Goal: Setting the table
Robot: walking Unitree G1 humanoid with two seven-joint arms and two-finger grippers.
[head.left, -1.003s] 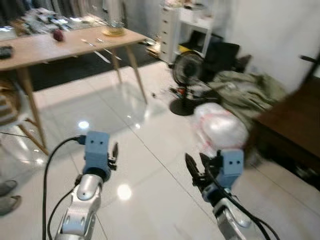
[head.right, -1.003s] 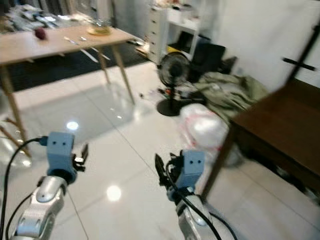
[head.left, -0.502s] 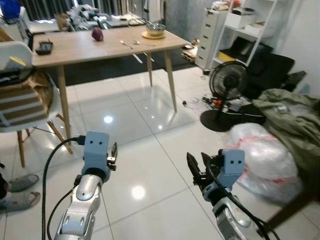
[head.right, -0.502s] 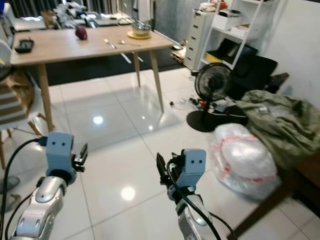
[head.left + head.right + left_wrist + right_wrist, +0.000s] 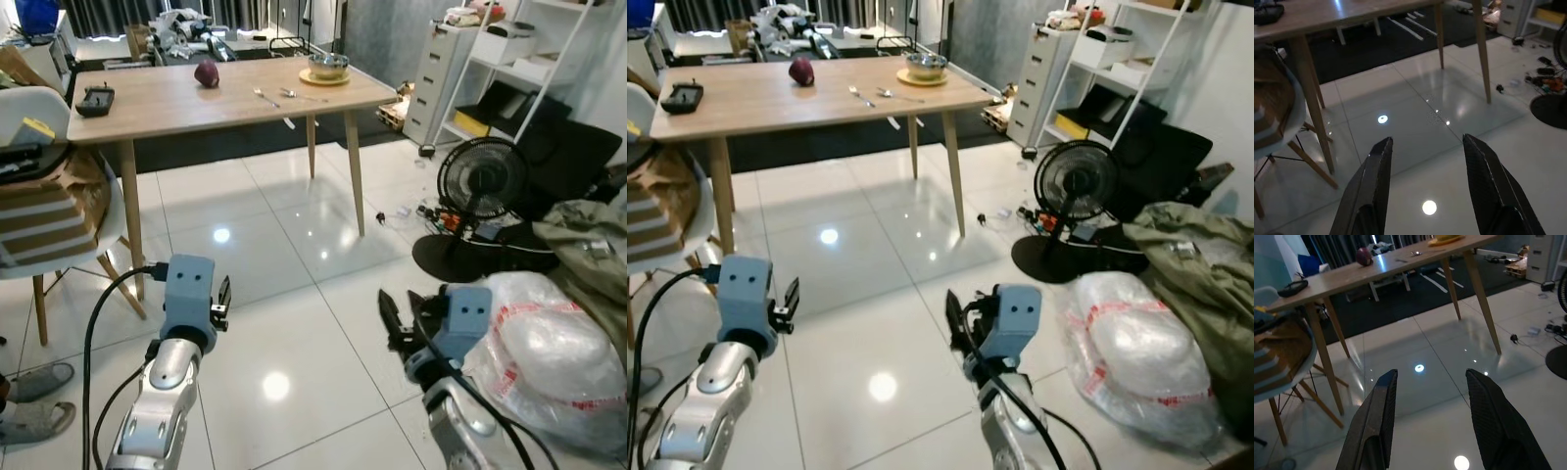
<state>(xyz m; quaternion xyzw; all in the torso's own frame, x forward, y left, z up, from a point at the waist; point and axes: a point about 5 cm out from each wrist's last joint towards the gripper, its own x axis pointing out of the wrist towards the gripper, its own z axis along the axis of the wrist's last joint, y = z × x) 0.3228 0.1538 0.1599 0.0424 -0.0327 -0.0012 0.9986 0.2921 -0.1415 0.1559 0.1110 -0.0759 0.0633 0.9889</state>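
Grippers low in frame, left gripper [image 5: 1425, 188] and right gripper [image 5: 1430, 418] both spread wide and empty, light wooden table [image 5: 176, 98] upper left, no legible writing anywhere.

glossy white tiled floor [image 5: 294, 284] reflecting ceiling lights. wooden table [image 5: 147, 98] upper left, white chair [image 5: 39, 196] at left edge. floor fan [image 5: 480, 186] and white shelving [image 5: 509, 59] on the right.
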